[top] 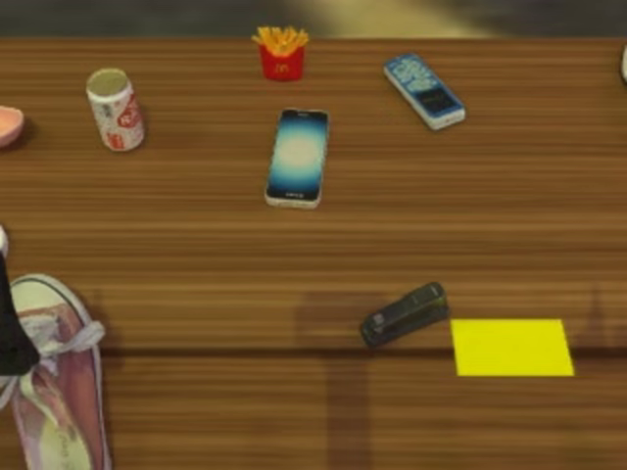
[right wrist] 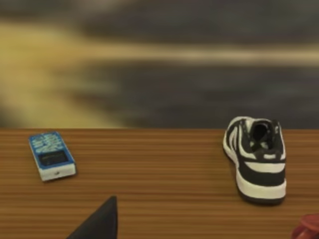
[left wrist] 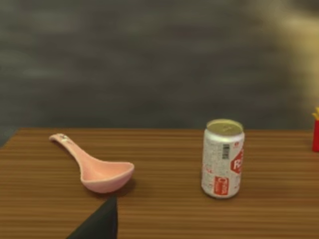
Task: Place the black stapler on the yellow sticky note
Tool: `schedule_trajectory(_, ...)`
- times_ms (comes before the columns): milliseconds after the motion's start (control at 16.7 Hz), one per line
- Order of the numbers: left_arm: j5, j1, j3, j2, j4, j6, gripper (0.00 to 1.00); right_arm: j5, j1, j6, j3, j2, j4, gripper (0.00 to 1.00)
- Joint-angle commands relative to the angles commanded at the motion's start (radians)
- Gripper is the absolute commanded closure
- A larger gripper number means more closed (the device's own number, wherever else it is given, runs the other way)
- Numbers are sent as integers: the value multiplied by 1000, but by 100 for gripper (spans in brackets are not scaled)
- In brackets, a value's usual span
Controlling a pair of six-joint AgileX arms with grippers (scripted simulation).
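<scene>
The black stapler [top: 404, 313] lies slanted on the wooden table, right of centre near the front. Its upper end comes close to the yellow sticky note [top: 512, 347], which lies flat and bare just to its right. My left arm [top: 8, 338] is parked at the table's far left edge, far from both. Its wrist view shows one dark finger [left wrist: 102, 224] with bare wood beside it. My right arm is out of the top view. Its wrist view shows one dark finger [right wrist: 102, 221] with bare wood beside it. Both grippers are open and hold nothing.
A smartphone [top: 297, 157] lies mid-table, a blue handset [top: 424, 90] and a red fries box [top: 281, 54] behind it. A can [top: 116, 110] and pink spoon [left wrist: 94, 172] sit back left, a pink sneaker [top: 54, 382] front left. A black-and-white sneaker [right wrist: 256, 157] stands far right.
</scene>
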Motion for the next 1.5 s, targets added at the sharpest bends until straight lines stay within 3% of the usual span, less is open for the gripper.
schedule_trajectory(240,0,0,0,0,0,0,0,-1,14,-26,31,30,-24,0)
schedule_trajectory(540,0,0,0,0,0,0,0,-3,111,-224,289,292,-209,0)
schedule_trajectory(1200,0,0,0,0,0,0,0,3,447,-933,1222,1479,-902,0)
schedule_trajectory(1500,0,0,0,0,0,0,0,1,573,-1193,1564,1874,-1149,0)
